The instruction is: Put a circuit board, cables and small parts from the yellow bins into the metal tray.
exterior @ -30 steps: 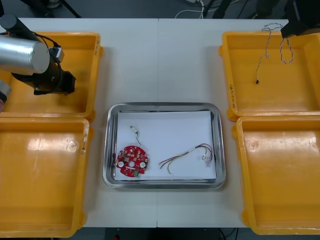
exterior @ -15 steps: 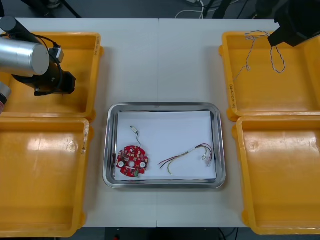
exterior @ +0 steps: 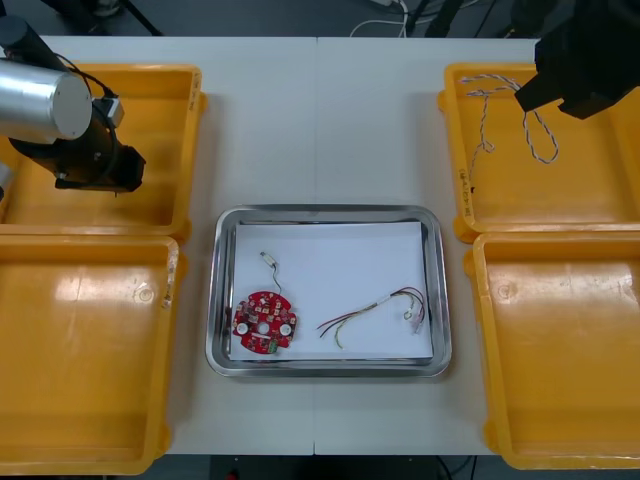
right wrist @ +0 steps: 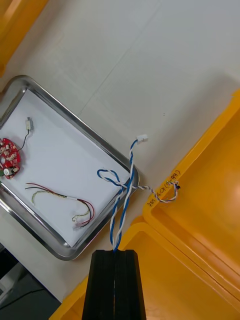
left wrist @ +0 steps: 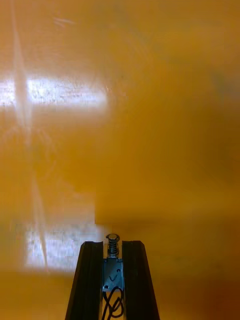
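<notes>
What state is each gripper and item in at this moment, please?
Right gripper, shut on blue and white cable, over far right bin.
Left gripper, shut on small metal part, over far left bin.
Circuit board, flat in metal tray.
Red and yellow cable, loose in the tray.

Left arm [exterior: 40, 100] first: a fat brushed-silver cylinder, flat grey cap at its end, running into a black wrist block with a small pale fitting and thin dark cables on its side. Right arm [exterior: 585, 50]: all black, boxy, hard corners. The left tool [left wrist: 112, 247] and right tool [right wrist: 115, 255] both end in matt black fingers [left wrist: 87, 280], flat-sided, square at the tips.
</notes>
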Tool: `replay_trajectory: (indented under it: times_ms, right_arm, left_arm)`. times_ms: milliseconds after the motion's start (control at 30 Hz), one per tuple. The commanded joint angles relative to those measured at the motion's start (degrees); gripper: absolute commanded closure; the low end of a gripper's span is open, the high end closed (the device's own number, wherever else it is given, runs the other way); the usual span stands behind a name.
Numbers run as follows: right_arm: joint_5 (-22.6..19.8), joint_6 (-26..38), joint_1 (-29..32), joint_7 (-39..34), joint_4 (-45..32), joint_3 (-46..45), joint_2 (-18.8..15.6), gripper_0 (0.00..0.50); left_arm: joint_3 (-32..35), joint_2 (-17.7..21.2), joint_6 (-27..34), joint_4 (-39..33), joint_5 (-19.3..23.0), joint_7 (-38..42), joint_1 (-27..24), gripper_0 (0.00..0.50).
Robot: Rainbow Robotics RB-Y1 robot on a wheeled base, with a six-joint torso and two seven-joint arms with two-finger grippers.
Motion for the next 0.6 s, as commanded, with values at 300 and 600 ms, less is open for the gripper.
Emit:
replay_trajectory:
  times_ms: [300,600]
  right_arm:
    - [3.34,0.23,-1.00,1.83,-7.31,7.83,4.68,0.500]
    - [8.26,0.23,-2.49,1.92,-7.14,13.72,10.30,0.500]
  left_arm:
    - [6.50,2.49,16.38,-14.70,-3.72,-4.36,0.84,0.500]
    - [8.61,2.14,23.68,-21.38,-4.07,-1.64,1.01,0.500]
